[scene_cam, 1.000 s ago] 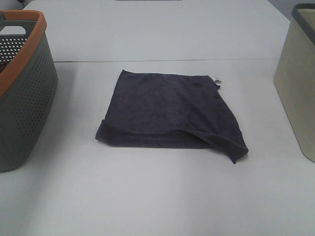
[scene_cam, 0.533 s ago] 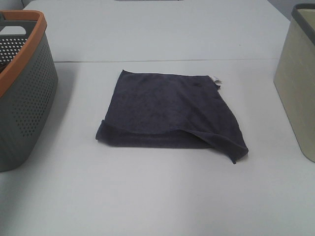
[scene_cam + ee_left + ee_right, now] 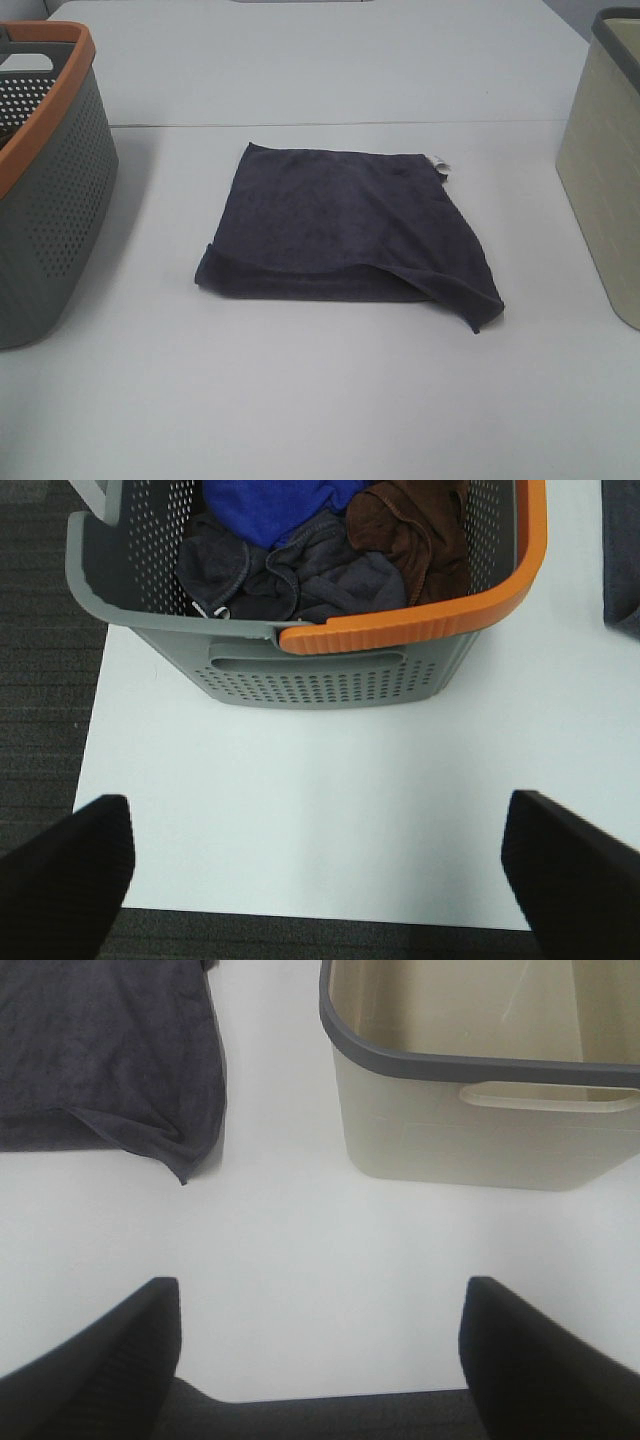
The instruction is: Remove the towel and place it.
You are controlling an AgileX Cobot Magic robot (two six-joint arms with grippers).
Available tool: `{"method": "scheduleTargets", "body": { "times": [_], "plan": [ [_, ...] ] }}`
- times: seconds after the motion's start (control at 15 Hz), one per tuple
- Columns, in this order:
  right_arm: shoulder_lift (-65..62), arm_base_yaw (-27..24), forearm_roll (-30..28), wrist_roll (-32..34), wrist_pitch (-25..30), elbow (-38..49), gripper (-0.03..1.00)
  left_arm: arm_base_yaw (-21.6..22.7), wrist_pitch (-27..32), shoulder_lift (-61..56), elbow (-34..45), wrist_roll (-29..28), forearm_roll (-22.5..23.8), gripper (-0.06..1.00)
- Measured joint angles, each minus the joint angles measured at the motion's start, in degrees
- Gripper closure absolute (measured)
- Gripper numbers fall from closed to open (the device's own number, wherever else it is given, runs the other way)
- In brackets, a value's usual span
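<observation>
The dark charcoal-purple towel [image 3: 345,225] lies folded flat on the white table [image 3: 300,400], a small white tag [image 3: 439,162] at its far right corner; it also shows in the right wrist view [image 3: 105,1050], and a sliver shows in the left wrist view [image 3: 622,560]. Neither gripper shows in the exterior view. My left gripper [image 3: 320,870] is open and empty above the table's front left edge, facing the grey basket. My right gripper [image 3: 320,1350] is open and empty above the front right edge, between the towel and the beige bin.
A grey perforated basket with an orange rim [image 3: 45,180] stands at the left; in the left wrist view [image 3: 310,670] it holds blue, dark and brown cloths. An empty beige bin with a grey rim [image 3: 605,170] stands at the right, also in the right wrist view [image 3: 480,1110].
</observation>
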Motion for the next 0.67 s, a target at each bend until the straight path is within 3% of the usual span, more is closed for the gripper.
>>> {"method": "scheduleTargets", "body": {
  "times": [0.47, 0.67],
  "plan": [
    [-23.09, 0.00, -0.17, -7.56, 0.06, 8.77, 0.28, 0.00, -0.29, -26.81, 14.73, 0.92, 1.38, 0.01],
    [-30.54, 0.00, -0.17, -7.68, 0.11, 11.46, 0.28, 0.00, -0.29, -35.92, 18.11, 2.06, -1.26, 0.01]
  ]
}}
